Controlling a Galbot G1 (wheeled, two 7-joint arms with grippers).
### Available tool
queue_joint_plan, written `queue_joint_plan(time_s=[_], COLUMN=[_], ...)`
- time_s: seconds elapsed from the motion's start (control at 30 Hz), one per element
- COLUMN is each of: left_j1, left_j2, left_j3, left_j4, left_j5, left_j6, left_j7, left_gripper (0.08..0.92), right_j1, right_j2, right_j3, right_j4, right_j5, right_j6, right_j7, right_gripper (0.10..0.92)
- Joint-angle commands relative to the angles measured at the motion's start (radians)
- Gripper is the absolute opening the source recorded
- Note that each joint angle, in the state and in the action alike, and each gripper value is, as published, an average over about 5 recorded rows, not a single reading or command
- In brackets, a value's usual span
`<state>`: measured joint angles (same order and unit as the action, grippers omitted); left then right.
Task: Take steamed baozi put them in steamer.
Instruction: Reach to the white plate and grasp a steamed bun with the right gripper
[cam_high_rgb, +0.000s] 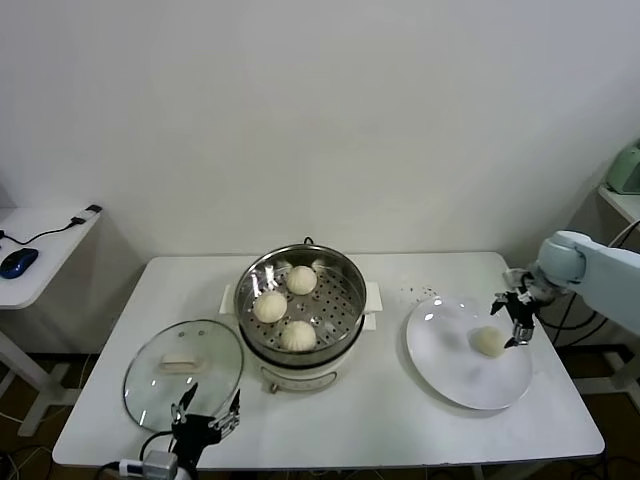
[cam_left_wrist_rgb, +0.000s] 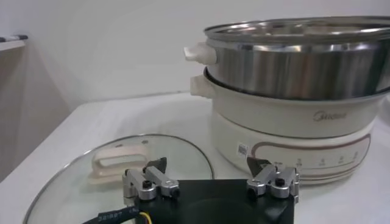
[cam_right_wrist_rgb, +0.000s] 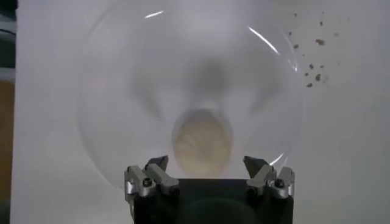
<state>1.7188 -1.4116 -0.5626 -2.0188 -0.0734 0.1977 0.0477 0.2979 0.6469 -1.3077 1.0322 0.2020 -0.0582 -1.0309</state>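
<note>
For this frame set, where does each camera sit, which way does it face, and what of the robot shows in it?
Head view: up on the robot's head, facing forward and down at the table; both arms show.
Left wrist view: on the left arm low near the table's front edge, facing the steamer across the glass lid; the left hand is open.
Right wrist view: above the plate, looking down on the last baozi between the open right hand fingers.
Shared: head and right wrist both show that baozi on the plate.

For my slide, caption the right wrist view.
Open right gripper poised over the last baozi on the white plate.
</note>
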Motion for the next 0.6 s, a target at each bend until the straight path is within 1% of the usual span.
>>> queue_joint_plan(time_s=[0.03,0.4,0.6], left_j1=[0.001,0.000,0.002], left_j2=[-0.001,0.005,0.006], left_j3=[0.000,-0.001,0.001], left_j4=[0.003,0.006,0.002], left_j5=[0.002,0.001,0.001], left_j6=[0.000,0.002,0.003], left_j7=[0.000,0.000,-0.001], left_gripper=[0.823,0.823,0.823], right_j1=[-0.160,-0.149,-0.086], right_j2=[0.085,0.096,0.056], right_j3=[0.139,0.139,0.081], right_j4=[-0.142,-0.151,-0.083], right_j5=[-0.035,-0.036,-0.004], right_j6=[-0.022,-0.026,-0.039], right_j7=[0.007,0.003,-0.023], right_gripper=[0.823,0.814,0.709])
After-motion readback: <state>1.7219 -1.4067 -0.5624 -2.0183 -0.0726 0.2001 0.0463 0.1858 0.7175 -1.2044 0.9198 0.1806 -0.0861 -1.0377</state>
